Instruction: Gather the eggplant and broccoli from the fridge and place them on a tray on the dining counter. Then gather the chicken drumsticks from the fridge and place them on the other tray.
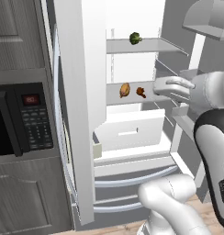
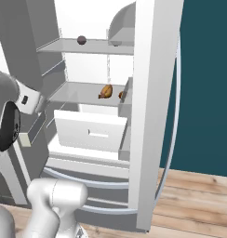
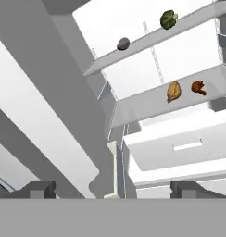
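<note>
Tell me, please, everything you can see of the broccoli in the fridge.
The broccoli is a small, dark green, lumpy head, matte-looking. It lies on the fridge's upper shelf, resting on the pale grey shelf surface toward its back edge. Nothing else touches it. In the hand view it sits to the right of the eggplant on the same shelf.

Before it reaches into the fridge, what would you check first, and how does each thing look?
1. Fridge door open: ok.
2. Broccoli on the top shelf, in sight: ok.
3. Eggplant on that same shelf: ok.
4. Two chicken drumsticks on the middle shelf: ok.
5. Gripper jaws wide and empty: ok.
6. Trays on the dining counter ready: cannot tell.
</note>
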You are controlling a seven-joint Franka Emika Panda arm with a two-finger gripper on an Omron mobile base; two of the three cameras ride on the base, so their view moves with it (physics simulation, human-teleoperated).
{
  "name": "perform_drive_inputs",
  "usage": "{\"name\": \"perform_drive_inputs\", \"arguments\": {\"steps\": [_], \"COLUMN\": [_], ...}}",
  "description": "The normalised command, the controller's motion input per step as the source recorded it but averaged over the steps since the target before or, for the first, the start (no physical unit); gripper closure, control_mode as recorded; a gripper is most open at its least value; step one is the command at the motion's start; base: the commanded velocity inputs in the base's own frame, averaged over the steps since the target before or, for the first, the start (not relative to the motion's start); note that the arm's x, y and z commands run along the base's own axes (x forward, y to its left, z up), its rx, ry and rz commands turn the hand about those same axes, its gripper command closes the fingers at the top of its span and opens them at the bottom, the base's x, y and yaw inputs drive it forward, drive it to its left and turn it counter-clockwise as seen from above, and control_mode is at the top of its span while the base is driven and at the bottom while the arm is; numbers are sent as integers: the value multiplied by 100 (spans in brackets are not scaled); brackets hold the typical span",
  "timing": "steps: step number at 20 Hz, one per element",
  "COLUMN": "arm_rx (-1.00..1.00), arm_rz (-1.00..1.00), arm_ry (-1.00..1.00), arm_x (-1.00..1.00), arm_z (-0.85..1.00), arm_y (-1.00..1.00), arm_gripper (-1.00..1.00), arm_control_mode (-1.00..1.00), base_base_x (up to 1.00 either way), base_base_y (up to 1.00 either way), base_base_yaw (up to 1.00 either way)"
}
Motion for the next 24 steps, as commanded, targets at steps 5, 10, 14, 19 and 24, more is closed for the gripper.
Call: {"name": "perform_drive_inputs", "arguments": {"steps": [5,10,14,19,24], "arm_rx": [18,13,11,11,9], "arm_rz": [1,6,6,8,11], "arm_ry": [22,4,4,2,1], "arm_x": [49,43,44,41,25], "arm_z": [0,-13,-16,-14,-15], "arm_y": [-8,13,20,24,41], "arm_gripper": [-100,-100,-100,-100,-100], "arm_control_mode": [-100,-100,-100,-100,-100], "base_base_x": [0,0,0,0,0], "base_base_y": [0,0,0,0,0], "base_base_yaw": [0,0,0,0,0]}}
